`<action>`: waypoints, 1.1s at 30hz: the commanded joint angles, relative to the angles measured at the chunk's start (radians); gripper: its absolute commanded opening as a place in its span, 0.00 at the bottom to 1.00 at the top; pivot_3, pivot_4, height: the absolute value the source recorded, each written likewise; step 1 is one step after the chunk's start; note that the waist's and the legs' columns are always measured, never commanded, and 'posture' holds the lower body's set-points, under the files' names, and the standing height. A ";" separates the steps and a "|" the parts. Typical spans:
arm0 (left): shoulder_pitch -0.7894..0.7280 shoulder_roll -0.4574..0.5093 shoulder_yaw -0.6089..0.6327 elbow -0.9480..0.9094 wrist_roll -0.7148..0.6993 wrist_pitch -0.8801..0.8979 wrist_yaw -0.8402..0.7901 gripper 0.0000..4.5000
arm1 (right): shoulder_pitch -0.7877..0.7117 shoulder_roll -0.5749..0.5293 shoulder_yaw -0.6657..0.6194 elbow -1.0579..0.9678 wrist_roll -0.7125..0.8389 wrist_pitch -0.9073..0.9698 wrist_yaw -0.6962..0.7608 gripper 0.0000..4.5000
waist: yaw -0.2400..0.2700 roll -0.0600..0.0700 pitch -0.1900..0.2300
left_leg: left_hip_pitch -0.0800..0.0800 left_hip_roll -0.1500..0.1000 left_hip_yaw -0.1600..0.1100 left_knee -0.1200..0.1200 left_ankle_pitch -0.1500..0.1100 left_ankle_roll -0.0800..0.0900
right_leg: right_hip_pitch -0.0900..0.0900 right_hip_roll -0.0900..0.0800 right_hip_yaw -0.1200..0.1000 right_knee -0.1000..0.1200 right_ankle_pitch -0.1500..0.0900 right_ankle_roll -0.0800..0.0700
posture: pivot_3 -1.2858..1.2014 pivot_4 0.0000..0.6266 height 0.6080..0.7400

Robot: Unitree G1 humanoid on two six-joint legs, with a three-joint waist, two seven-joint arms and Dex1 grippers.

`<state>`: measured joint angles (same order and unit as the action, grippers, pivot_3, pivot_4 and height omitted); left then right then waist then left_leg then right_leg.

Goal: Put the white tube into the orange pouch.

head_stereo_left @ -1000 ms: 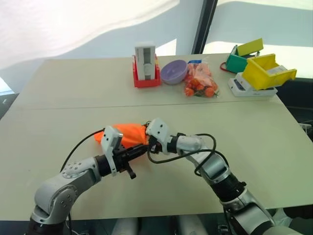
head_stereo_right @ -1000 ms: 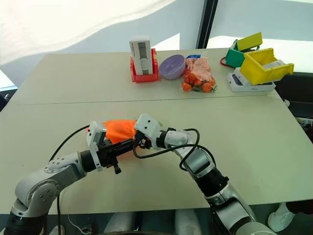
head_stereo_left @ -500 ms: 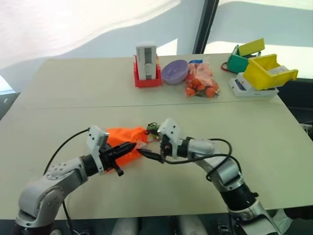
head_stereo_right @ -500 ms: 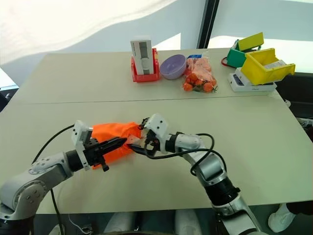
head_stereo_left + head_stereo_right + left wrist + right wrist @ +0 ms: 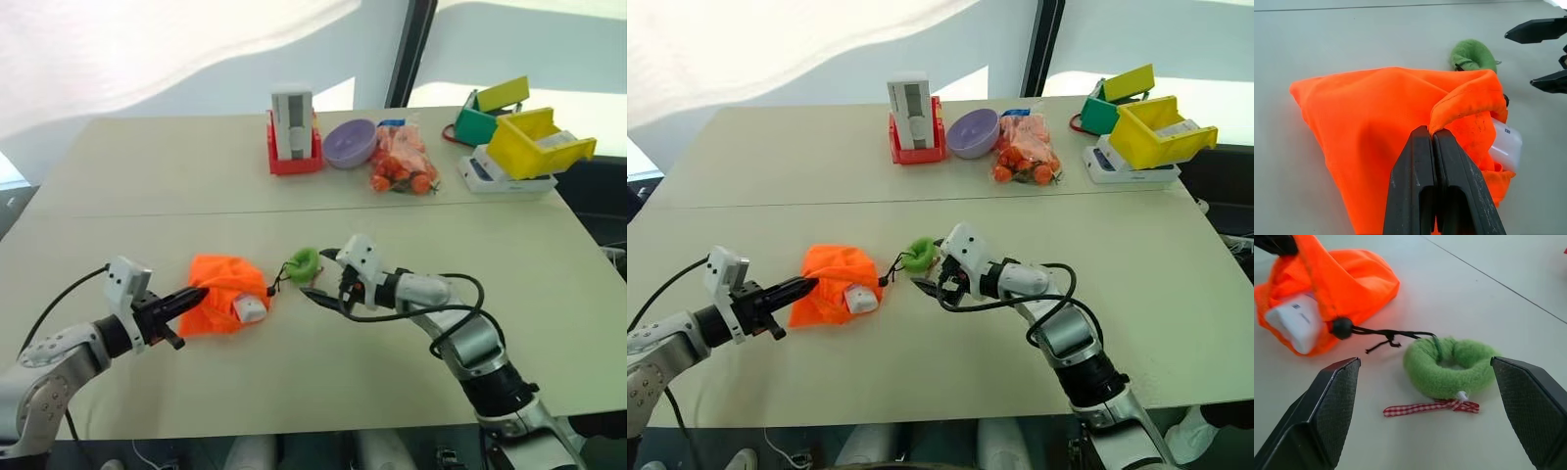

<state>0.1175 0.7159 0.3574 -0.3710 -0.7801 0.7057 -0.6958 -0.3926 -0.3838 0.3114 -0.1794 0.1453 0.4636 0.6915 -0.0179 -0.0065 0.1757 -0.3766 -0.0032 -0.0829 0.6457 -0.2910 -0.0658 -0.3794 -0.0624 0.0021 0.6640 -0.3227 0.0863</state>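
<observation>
Far left on the pale bench [image 5: 470, 255]: left pincer [image 5: 196, 295] clamped tight on a fold of the orange pouch [image 5: 217, 290], fingers pressed together with the fabric rim pinched at their tips, as plain in the left wrist view [image 5: 1436, 134]. Pouch slumped in a low heap on the near half of the bench, mouth toward the right. White tube [image 5: 250, 309] lodged in that mouth, one end poking out, the rest under orange cloth; also visible in the right wrist view [image 5: 1294, 320]. From the pouch mouth, a thin black cord [image 5: 1386, 335] with a black bead, leading to a lime-green fuzzy ring [image 5: 301, 261] flat on the bench just beside the pouch, a red-checked ribbon [image 5: 1430, 407] at its edge. Next, right pincer [image 5: 320, 294] spread wide, holding nothing, fingers either side of the green ring yet apart from it. Along the far edge: tall grey-white box [image 5: 291, 123] in a red base, purple bowl [image 5: 349, 143], clear bag of orange-red lumps [image 5: 402, 161], then green bin [image 5: 486, 110] and yellow bin [image 5: 534, 143].
</observation>
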 commanded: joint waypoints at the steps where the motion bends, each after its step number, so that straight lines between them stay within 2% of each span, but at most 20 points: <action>1: -0.007 -0.017 -0.024 -0.063 -0.017 -0.006 -0.009 0.00 | -0.026 -0.001 0.030 0.034 -0.070 -0.101 -0.011 0.98 | 0.001 0.000 0.000 | 0.000 0.000 0.000 0.000 0.000 0.000 | 0.000 0.000 0.000 0.000 0.000 0.000 | 0.52 0.24 1.00; 3: 0.002 -0.032 -0.035 -0.085 -0.049 0.015 -0.019 0.00 | -0.036 -0.001 0.039 0.062 -0.100 -0.144 -0.016 0.98 | 0.001 0.000 0.000 | -0.001 0.000 0.000 0.000 0.000 0.000 | 0.000 0.000 0.000 0.000 0.000 0.000 | 0.52 0.24 1.00; 6: 0.014 -0.054 -0.054 -0.112 -0.070 0.035 -0.013 0.19 | -0.060 -0.002 0.064 0.113 -0.160 -0.227 -0.018 1.00 | -0.001 0.000 0.000 | -0.001 0.000 0.000 0.000 0.000 0.000 | 0.000 -0.001 0.000 0.000 0.000 0.000 | 0.52 0.24 1.00; 11: 0.001 -0.075 -0.064 -0.109 -0.056 0.027 0.020 0.76 | -0.090 0.006 0.100 0.195 -0.236 -0.327 -0.018 1.00 | -0.001 0.000 0.000 | 0.000 0.000 0.000 0.000 0.000 0.000 | 0.000 0.001 0.000 0.001 0.000 0.000 | 0.52 0.24 1.00; 15: 0.003 -0.087 -0.008 -0.100 -0.128 0.050 0.031 0.76 | -0.106 0.000 0.140 0.266 -0.315 -0.423 -0.025 1.00 | -0.002 0.000 0.000 | 0.000 0.000 0.000 0.000 0.000 0.000 | 0.000 0.000 0.000 0.000 0.000 0.000 | 0.52 0.24 1.00; 17: 0.004 -0.090 0.025 -0.085 -0.151 0.055 0.037 0.77 | -0.113 0.003 0.150 0.300 -0.346 -0.460 -0.034 0.88 | -0.003 0.000 0.000 | 0.000 0.000 0.001 0.000 0.000 0.000 | 0.000 0.000 0.000 0.001 0.000 0.000 | 0.52 0.24 1.00; 19: 0.004 -0.093 0.061 -0.070 -0.177 0.059 0.047 0.77 | -0.112 0.008 0.149 0.321 -0.362 -0.476 -0.041 0.70 | -0.002 0.000 0.000 | 0.001 0.000 0.001 0.000 0.000 0.000 | 0.000 0.000 0.000 0.001 0.000 0.000 | 0.52 0.24 1.00; 24: 0.011 -0.089 0.107 -0.045 -0.201 0.054 0.055 0.77 | -0.088 0.009 0.087 0.290 -0.357 -0.456 -0.081 0.10 | 0.001 0.000 0.000 | 0.001 0.000 0.000 0.001 0.000 -0.001 | 0.001 0.000 0.000 0.001 0.001 0.000 | 0.52 0.24 1.00; 25: 0.012 -0.087 0.108 -0.044 -0.200 0.052 0.054 0.77 | -0.080 0.002 0.073 0.277 -0.355 -0.450 -0.087 0.01 | 0.003 0.000 0.000 | 0.001 0.000 0.000 0.001 0.000 -0.001 | 0.002 0.000 0.000 0.001 0.001 0.000 | 0.52 0.24 1.00; 31: -0.025 -0.089 0.078 -0.029 -0.187 0.049 0.060 0.77 | 0.067 -0.062 -0.132 0.040 -0.197 -0.291 -0.056 0.01 | 0.009 0.000 0.000 | 0.000 -0.001 -0.001 0.001 0.000 -0.001 | 0.001 -0.001 0.000 0.000 0.000 0.000 | 0.52 0.24 1.00; 33: -0.059 -0.091 0.054 -0.013 -0.175 0.044 0.056 0.77 | 0.133 -0.087 -0.214 -0.072 -0.102 -0.220 -0.026 0.01 | 0.006 0.001 0.001 | 0.000 0.000 0.000 0.001 0.000 -0.001 | 0.002 -0.001 0.000 0.000 0.000 0.000 | 0.52 0.24 1.00</action>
<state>0.0781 0.6231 0.4151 -0.3796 -0.9605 0.7601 -0.6357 -0.2738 -0.4625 0.1596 -0.1383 -0.0346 0.2074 0.6462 -0.0121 -0.0059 0.1763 -0.3765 -0.0036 -0.0834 0.6467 -0.2906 -0.0665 -0.3777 -0.0631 0.0018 0.6638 -0.3222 0.0860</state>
